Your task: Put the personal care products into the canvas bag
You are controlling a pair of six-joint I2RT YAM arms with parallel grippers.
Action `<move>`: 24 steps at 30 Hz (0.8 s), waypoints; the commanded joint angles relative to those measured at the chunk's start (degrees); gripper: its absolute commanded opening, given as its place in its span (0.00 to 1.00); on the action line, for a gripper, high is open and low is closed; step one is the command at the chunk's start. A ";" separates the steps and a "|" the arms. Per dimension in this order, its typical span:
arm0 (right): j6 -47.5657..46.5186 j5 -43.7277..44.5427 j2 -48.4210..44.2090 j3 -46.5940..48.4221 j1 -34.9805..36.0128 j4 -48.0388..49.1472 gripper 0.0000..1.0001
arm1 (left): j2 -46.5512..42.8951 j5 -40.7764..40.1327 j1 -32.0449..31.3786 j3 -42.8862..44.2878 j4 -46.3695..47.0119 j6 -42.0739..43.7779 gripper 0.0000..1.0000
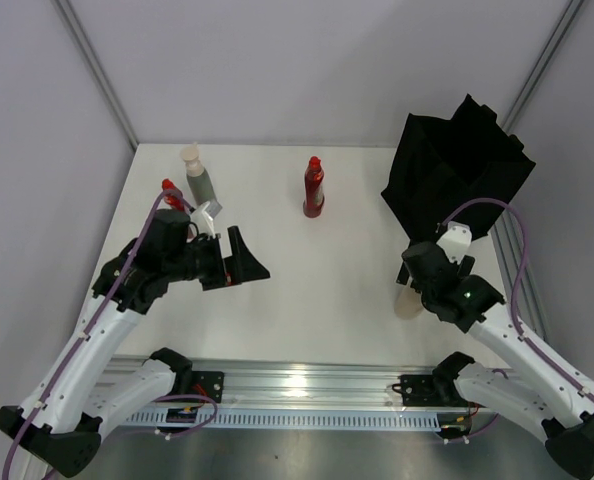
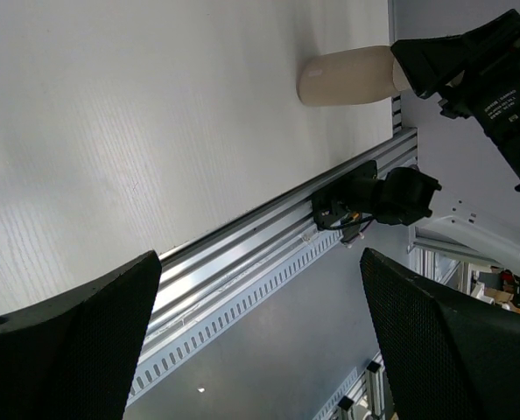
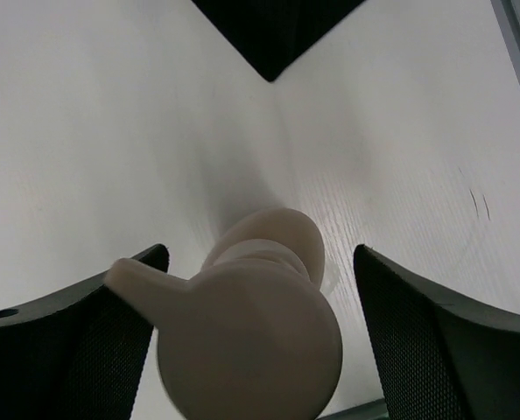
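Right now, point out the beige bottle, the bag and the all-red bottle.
beige bottle [image 3: 251,350], right wrist view, its top.
bag [image 1: 457,170], top view, its front wall.
all-red bottle [image 1: 314,190], top view, its body.

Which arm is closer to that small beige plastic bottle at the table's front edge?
Right. The right gripper straddles the beige bottle, a finger on each side. The left gripper hangs far across the table, near the grey-green bottle with the cream cap.
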 commanded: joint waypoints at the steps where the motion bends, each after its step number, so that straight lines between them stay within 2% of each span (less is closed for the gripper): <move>1: -6.97 1.19 -3.50 -0.73 -0.13 8.55 0.87 | 0.27 1.62 -0.30 -0.24 0.75 -1.14 0.99; 5: -8.13 0.49 -4.91 -1.70 -0.21 10.41 0.81 | 0.45 1.62 -0.56 -0.24 0.93 -1.14 0.99; 17: -5.31 -0.48 -3.24 -3.81 -0.13 7.77 0.83 | 0.01 1.71 -0.91 -0.85 0.75 -1.22 0.99; 20: -6.10 -0.75 -3.06 -4.60 -0.21 9.09 0.77 | 0.01 1.71 -1.00 -0.94 0.58 -1.14 0.99; 23: -6.02 -0.66 -2.62 -4.87 -0.13 9.00 0.68 | -0.17 1.62 -1.09 -0.94 0.31 -1.14 0.99; 24: -5.49 -0.40 -2.71 -4.95 -0.12 8.74 0.61 | -0.25 1.62 -1.18 -0.94 0.14 -1.14 0.99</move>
